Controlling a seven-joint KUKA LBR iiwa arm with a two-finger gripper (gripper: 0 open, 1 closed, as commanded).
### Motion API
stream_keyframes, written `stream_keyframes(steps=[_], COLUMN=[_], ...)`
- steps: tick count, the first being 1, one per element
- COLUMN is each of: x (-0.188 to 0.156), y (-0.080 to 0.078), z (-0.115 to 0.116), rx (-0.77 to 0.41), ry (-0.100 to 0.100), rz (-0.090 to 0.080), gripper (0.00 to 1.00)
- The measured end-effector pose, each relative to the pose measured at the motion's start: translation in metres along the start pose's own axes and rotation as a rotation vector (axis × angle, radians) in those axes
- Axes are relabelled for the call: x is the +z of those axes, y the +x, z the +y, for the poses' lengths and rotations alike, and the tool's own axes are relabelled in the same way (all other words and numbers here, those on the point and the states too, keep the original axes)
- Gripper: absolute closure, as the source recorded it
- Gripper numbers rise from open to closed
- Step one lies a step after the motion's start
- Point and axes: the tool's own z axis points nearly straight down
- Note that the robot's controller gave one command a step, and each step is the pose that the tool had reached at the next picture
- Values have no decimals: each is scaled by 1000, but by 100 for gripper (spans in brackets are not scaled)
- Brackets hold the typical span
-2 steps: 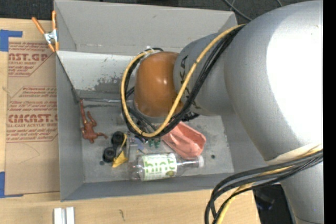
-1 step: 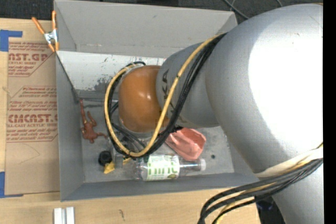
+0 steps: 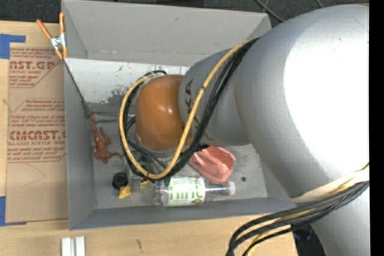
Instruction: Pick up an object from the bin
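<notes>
My gripper (image 3: 142, 175) is low in the bin's front left part, mostly hidden under the arm's orange cover. Just left of it lie a small black round piece (image 3: 119, 180) and a small yellow piece (image 3: 124, 192). A clear plastic bottle with a green and white label (image 3: 189, 190) lies on its side along the front wall, just right of the gripper. A pink crumpled thing (image 3: 213, 163) rests behind the bottle.
A reddish-brown toy figure (image 3: 101, 144) lies by the left wall. The arm and its cables cover the bin's middle and right side. The bin's walls are close on the left and front.
</notes>
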Motion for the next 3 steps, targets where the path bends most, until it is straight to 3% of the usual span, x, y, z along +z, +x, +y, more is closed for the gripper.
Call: stream_keyframes(steps=[1, 2, 3], x=[-27, -66, -66], y=[-20, -34, -34], z=[15, 2, 2], rx=[-4, -21, -21], ry=[3, 3, 3], rz=[8, 6, 6], gripper=[100, 0, 0])
